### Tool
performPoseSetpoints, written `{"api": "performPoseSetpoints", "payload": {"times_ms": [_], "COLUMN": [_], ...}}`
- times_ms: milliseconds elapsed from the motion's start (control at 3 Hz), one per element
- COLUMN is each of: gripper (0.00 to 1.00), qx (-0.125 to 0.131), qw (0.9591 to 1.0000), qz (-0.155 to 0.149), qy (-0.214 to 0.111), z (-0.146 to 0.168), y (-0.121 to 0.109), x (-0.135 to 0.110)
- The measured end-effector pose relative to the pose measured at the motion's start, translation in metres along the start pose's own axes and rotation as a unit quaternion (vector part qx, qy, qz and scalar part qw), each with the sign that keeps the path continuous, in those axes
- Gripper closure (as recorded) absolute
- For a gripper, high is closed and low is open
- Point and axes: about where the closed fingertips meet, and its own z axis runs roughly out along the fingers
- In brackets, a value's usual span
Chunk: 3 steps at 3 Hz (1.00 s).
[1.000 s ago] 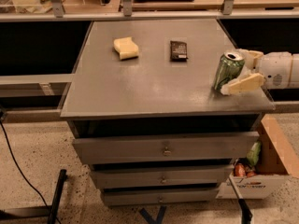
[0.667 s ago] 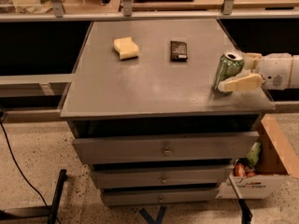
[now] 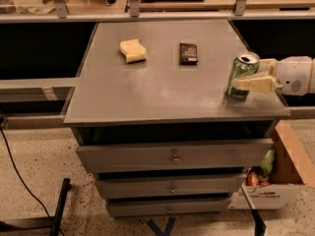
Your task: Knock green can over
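Note:
The green can (image 3: 241,72), slim with a silver top, stands upright near the right edge of the grey cabinet top (image 3: 162,90). My gripper (image 3: 248,74) reaches in from the right at can height. Its near cream finger (image 3: 256,85) lies across the can's front lower half, and the far finger (image 3: 267,64) shows behind the can's right side. The can sits between the two fingers, which stand apart.
A yellow sponge (image 3: 133,50) and a dark flat packet (image 3: 187,53) lie toward the back of the top. Drawers (image 3: 172,156) stick out below. A cardboard box (image 3: 280,173) with items stands on the floor at right. A cable runs at lower left.
The near finger has swung from pointing down-left to nearly level and reaches further across the can's front. The can stays upright in about the same place.

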Motion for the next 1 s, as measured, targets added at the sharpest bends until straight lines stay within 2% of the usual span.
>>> {"api": "performPoseSetpoints", "payload": {"times_ms": [333, 667, 1000], "gripper": [0.88, 1.0, 1.0], "qx": [0.001, 0.001, 0.006], "qw": [0.9994, 0.9943, 0.9767], "qz": [-0.014, -0.036, -0.073], "qy": [0.031, 0.1, 0.202], "z": [0.0, 0.002, 0.003], "y": [0.001, 0.001, 0.006], "x": [-0.011, -0.028, -0.048]}}
